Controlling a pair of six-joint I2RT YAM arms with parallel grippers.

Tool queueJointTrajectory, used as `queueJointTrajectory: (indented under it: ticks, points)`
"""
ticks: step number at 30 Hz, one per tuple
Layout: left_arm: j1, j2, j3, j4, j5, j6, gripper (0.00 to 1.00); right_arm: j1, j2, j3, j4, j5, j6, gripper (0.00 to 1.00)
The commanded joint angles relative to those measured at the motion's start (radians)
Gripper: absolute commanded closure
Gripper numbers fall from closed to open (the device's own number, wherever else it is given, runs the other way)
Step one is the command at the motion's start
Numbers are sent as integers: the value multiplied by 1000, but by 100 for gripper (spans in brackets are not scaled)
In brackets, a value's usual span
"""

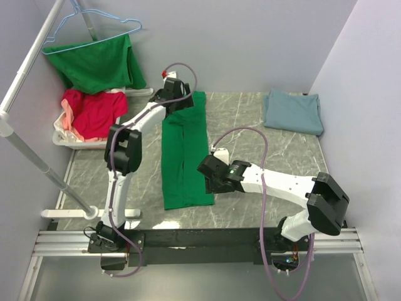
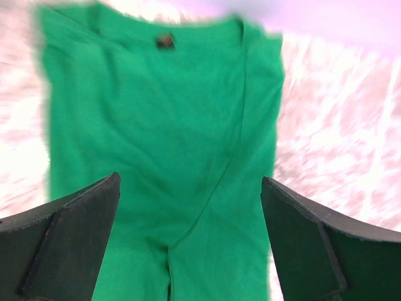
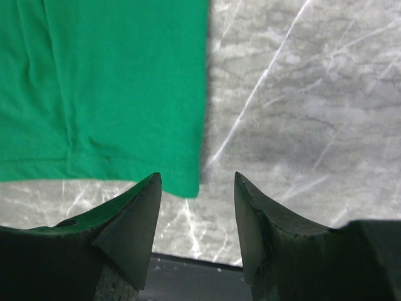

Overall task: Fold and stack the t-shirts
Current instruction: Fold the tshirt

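The bright green short-sleeved cotton t-shirt point(image 1: 185, 157) lies flat in the middle of the grey marble-patterned table point(image 1: 276, 157). It is folded lengthwise into a long narrow strip, with its collar at the far end and its hem towards the arms.

The left gripper point(image 1: 177, 101) hovers over the collar end. In the left wrist view its jaws stand wide apart with nothing between them, and the shirt point(image 2: 163, 125) lies below. The right gripper point(image 1: 210, 172) sits at the shirt's right edge near the hem. Its jaws are partly spread and empty, straddling the hem corner point(image 3: 106, 88) and bare table.

A folded dusty blue-grey t-shirt point(image 1: 293, 111) rests well apart at the far right. At the far left, another green t-shirt point(image 1: 94, 63) hangs draped beneath a light blue wire hanger point(image 1: 119, 28). Below it, a red t-shirt point(image 1: 97, 113) and a pink one point(image 1: 64, 122) sit in a white basket point(image 1: 62, 141).
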Motion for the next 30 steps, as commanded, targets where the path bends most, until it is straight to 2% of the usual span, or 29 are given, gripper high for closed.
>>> queueJointTrajectory:
  ticks: [1,4,5,6,8,9,10,16,19,24,30]
  points:
    - [-47,-217,-20,-138,-237,-56,1,-36,13,-37,80,-10,15,46]
    - [-91,-307,-144,-290,-363,-126,1,-48,19,-71,133,-31,21,50]
    - [-98,-332,-184,-323,-369,-154,1,-62,21,-83,151,-51,23,50]
    - [-102,-357,-224,-369,-371,-242,1,-65,22,-93,160,-62,24,51]
    - [-111,-433,-376,-444,-336,-321,1,-74,16,-116,188,-79,27,52]
    - [-118,-496,-440,-443,-331,-380,0,-74,12,-126,200,-98,32,52]
    - [-137,-528,-568,-432,-331,-392,1,-74,0,-145,212,-105,32,52]
    - [-151,-723,-897,-371,-244,-484,1,-73,-2,-182,302,-171,32,52]
    - [-154,-814,-1006,-359,-225,-498,1,-60,-11,-185,305,-165,41,52]
    - [-159,-950,-1106,-357,-158,-498,1,-56,2,-191,315,-185,54,52]
    - [-266,-1039,-1223,-394,-106,-571,0,-16,45,-202,305,-181,90,53]
